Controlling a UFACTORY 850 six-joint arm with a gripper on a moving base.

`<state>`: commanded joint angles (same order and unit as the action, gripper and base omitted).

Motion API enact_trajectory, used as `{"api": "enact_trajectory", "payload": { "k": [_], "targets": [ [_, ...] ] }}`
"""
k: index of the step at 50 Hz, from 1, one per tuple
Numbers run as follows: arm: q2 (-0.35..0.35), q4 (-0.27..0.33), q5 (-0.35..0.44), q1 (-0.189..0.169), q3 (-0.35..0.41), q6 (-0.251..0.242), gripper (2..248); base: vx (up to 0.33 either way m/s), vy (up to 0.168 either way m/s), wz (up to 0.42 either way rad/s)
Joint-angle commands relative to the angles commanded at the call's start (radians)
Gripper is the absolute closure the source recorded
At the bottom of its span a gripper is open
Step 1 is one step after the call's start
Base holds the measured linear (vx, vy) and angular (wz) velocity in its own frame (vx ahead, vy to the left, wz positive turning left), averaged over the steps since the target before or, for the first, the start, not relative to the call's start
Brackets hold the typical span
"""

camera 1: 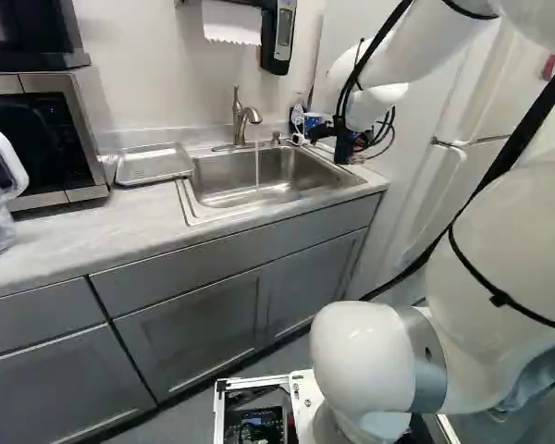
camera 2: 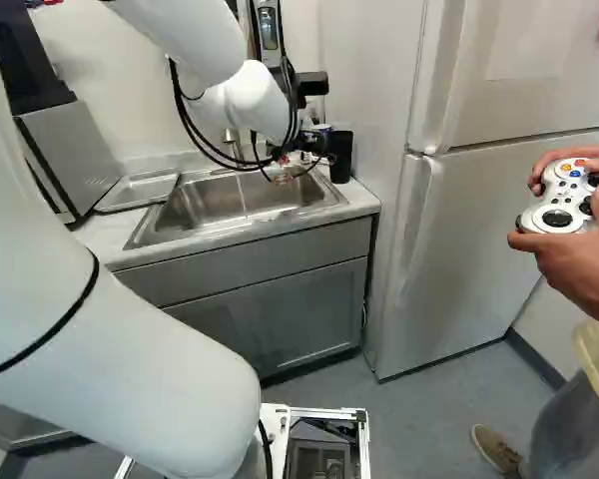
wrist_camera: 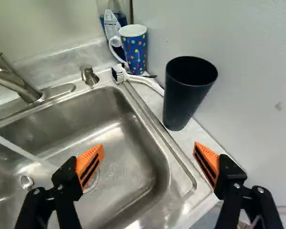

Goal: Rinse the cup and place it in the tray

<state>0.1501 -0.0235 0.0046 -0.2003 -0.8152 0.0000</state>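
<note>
1. Your black two-fingered gripper (camera 2: 307,143) is at the upper middle of the right base view; in the wrist view, you see its orange pads (wrist_camera: 89,165) spread wide.
2. Ahead of your gripper (wrist_camera: 149,156), the tall black cup (wrist_camera: 187,95) stands on the pale counter (wrist_camera: 200,140), between the stainless steel sink (wrist_camera: 119,124) and the wall.
3. Beyond your cup stands a blue mug with coloured dots (wrist_camera: 134,52), near a white-handled brush (wrist_camera: 140,78).
4. Water runs from the metal faucet (camera 1: 240,118) into your sink.
5. Your shallow metal tray (camera 1: 154,165) lies beside the sink, left of the middle in the left base view.
</note>
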Motion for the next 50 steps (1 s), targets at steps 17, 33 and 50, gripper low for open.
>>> {"api": "enact_trajectory", "payload": {
  "k": [17,33,50],
  "targets": [
    [-0.048,-0.077,0.082,-0.013,-0.007,0.0,3,0.0,0.0,0.0],
    [-0.098,-0.155,0.152,-0.021,-0.019,0.0,3,0.0,0.0,0.0],
    [-0.15,-0.241,0.226,-0.03,-0.032,0.0,3,0.0,0.0,0.0]
  ]
}}
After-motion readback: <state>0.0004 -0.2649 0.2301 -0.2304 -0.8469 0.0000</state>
